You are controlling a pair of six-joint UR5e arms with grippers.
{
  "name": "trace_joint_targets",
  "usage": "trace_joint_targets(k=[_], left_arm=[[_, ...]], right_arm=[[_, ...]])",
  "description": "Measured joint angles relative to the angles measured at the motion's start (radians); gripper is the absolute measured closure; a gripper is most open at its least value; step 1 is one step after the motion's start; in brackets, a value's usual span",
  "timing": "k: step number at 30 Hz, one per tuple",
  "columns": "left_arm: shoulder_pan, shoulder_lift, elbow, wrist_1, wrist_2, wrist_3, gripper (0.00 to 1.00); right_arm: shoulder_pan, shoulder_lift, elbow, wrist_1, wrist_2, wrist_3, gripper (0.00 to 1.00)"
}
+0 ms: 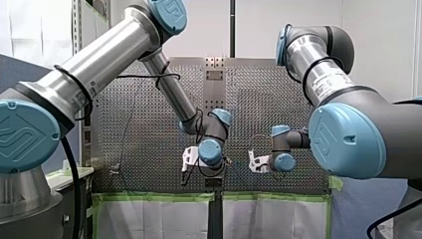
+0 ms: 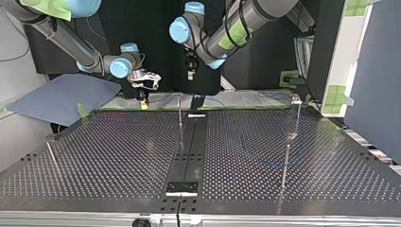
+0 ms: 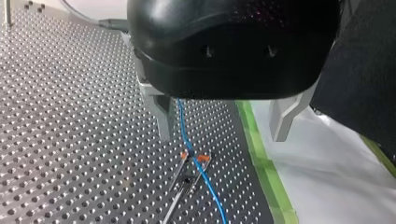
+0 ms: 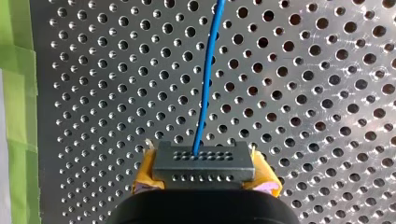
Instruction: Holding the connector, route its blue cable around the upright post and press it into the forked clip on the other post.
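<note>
— What is the right gripper [image 4: 204,176] doing?
— It is clamping its yellow pads [image 4: 145,173] on the connector [image 4: 204,161], a dark grey block with two rows of tiny holes. The blue cable [image 4: 205,79] is leaving the block's face and running ahead over the perforated table [image 4: 303,93], with green tape [image 4: 18,93] edging one side.
— Is the top view showing that?
— No. There that gripper is only hanging low at the table's far edge, and the cable is too thin to make out. A slim upright post [image 2: 179,113] is standing near it.
— And the left gripper [image 3: 224,126]?
— Its metal fingers [image 3: 164,116] are standing apart. The glossy cable is passing just beside one finger and running down between the orange-tipped prongs of the forked clip [image 3: 192,161]. Only the left wrist view is showing this.
</note>
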Motion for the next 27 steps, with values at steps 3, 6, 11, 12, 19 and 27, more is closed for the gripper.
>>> trace_joint_targets(k=[3,6,11,12,19,27], left_arm=[[-0.002,0.000,0.000,0.000,-0.016,-0.002,0.00],[-0.003,0.000,0.000,0.000,-0.026,-0.006,0.00],[-0.001,0.000,0.000,0.003,-0.030,-0.014,0.00],[0.000,0.000,0.000,0.006,-0.030,-0.016,0.00],[0.016,0.000,0.000,0.049,-0.028,-0.027,0.00],[0.027,0.000,0.000,0.062,-0.025,-0.027,0.00]], right_arm=[[0.000,0.000,0.000,0.000,0.000,0.000,1.00],[0.000,0.000,0.000,0.000,0.000,0.000,1.00],[0.000,0.000,0.000,0.001,0.000,-0.001,1.00],[0.000,0.000,0.000,0.002,0.000,-0.001,1.00],[0.001,0.001,0.000,0.001,0.000,0.000,1.00],[-0.001,0.002,0.003,0.010,0.011,-0.006,1.00]])
